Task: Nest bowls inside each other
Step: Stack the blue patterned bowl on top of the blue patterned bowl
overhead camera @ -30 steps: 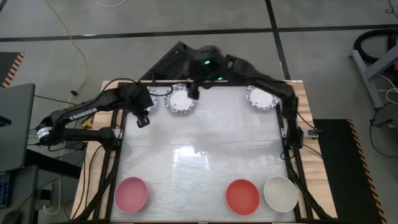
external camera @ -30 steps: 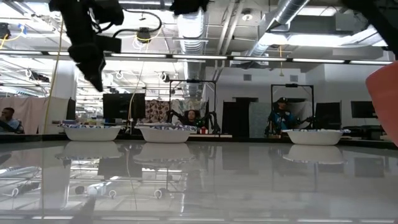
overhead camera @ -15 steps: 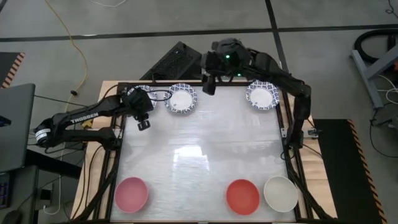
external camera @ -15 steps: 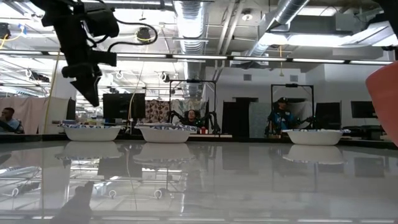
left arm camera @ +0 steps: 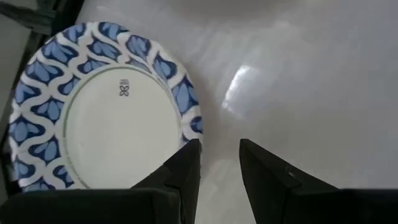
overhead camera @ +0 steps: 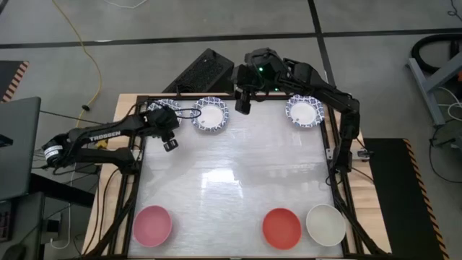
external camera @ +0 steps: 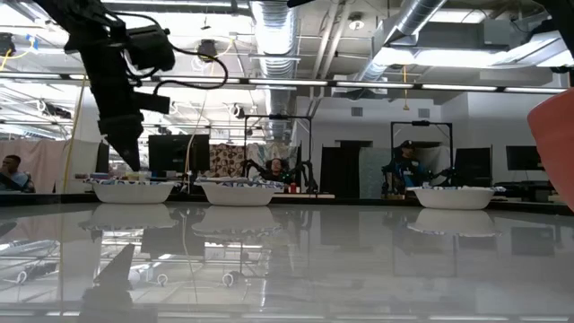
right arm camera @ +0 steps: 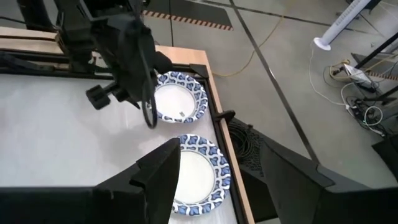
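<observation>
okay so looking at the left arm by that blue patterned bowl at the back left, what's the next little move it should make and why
Probably ease the left end effector down so its fingers straddle the rim of the far-left blue-patterned bowl. Its fingers are open and empty, one already right at that rim. The right end effector hovers open near the next blue-patterned bowl.

Seen from overhead, straight down and far enough to take in the whole table (overhead camera: 231, 180) with the floor around it; seen also from tabletop height, level across the glossy surface toward the room behind. Mounted on the left wrist, very close above one blue-rimmed bowl (left arm camera: 106, 118) at the table's far left corner; mounted on the right wrist, higher up and angled down along the far edge. Shared across all four: that corner bowl, with its neighbouring blue-rimmed bowl (right arm camera: 196, 171) also caught in every view except the left wrist's.
</observation>
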`<state>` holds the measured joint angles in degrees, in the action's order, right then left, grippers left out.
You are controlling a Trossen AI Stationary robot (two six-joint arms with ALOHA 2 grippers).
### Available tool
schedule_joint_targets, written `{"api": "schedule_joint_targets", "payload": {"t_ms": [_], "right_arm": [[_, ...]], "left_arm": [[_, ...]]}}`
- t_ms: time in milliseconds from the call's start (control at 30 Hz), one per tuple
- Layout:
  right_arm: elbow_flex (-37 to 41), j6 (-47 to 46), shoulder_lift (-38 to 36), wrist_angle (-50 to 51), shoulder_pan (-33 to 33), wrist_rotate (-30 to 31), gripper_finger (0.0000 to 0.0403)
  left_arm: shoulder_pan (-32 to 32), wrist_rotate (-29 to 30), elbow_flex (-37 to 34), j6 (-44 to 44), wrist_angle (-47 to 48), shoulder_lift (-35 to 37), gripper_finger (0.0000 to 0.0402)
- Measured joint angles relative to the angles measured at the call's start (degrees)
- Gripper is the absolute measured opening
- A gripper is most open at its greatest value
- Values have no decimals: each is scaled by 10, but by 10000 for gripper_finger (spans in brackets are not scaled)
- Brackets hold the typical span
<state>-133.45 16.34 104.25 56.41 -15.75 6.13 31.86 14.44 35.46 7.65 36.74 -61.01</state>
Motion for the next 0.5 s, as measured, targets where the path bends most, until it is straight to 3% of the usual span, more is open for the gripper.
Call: {"api": "schedule_joint_targets", "payload": {"t_ms": [500], "right_arm": [[0,-5,0,13,0,0,244]], "left_arm": [[0,40,0,-34,-17,-147,103]]}}
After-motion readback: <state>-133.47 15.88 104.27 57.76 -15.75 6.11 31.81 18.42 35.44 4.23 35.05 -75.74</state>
